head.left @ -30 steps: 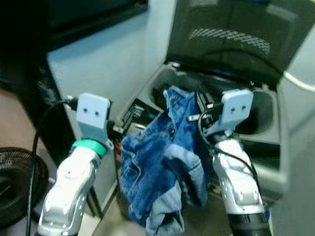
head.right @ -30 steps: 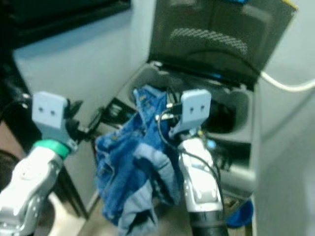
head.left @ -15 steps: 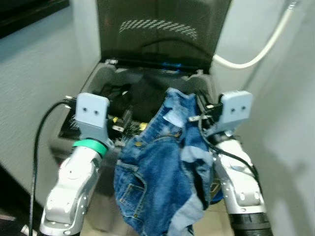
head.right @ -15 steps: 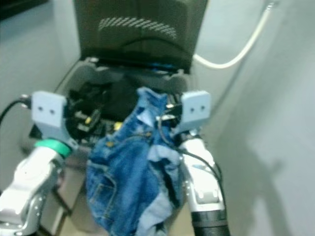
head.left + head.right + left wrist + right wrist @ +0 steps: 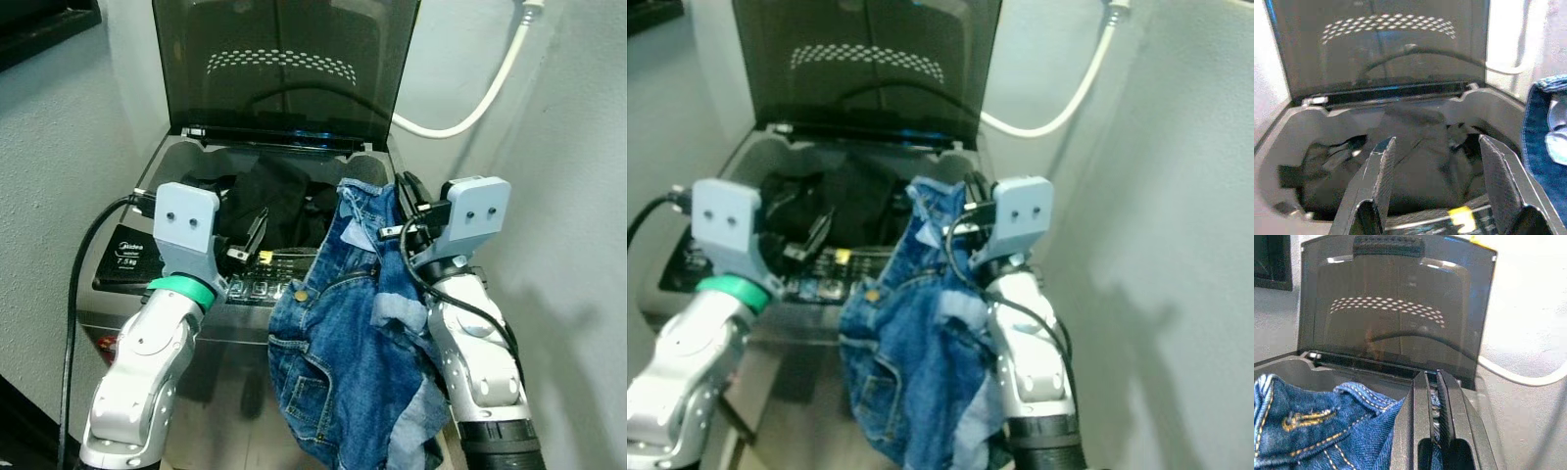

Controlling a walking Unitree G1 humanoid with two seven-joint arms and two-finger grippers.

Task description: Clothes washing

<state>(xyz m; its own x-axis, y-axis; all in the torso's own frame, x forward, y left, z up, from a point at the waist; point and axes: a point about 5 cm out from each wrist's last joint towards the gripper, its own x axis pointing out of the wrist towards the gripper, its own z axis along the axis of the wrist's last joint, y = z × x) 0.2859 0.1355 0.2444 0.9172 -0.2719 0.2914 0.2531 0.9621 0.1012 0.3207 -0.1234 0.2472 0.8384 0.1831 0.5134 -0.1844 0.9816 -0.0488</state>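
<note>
Blue denim hangs from my right gripper (image 5: 1432,396), whose fingers are pressed together on the waistband of the jeans (image 5: 353,352); the pinch sits at the near right edge of the washing machine (image 5: 132,264), while most of the cloth trails down outside, in front of the control panel and below it. The long axis of the jeans runs nearly vertical, waistband up and far, legs pointing down and toward me, bunched against my right forearm. My left gripper (image 5: 1437,186) hovers over the near left rim of the tub with its fingers spread wide and nothing between them, looking down on the dark clothes (image 5: 1410,156) already inside. The risk I judge greatest is the hanging legs: if I move forward without lifting enough, they could drag across the front lip and stay draped outside. The grip is only on a narrow bit of waistband, so the heavy fabric might slip free. The raised lid (image 5: 289,69) stands close behind, and a high lift could knock it.
</note>
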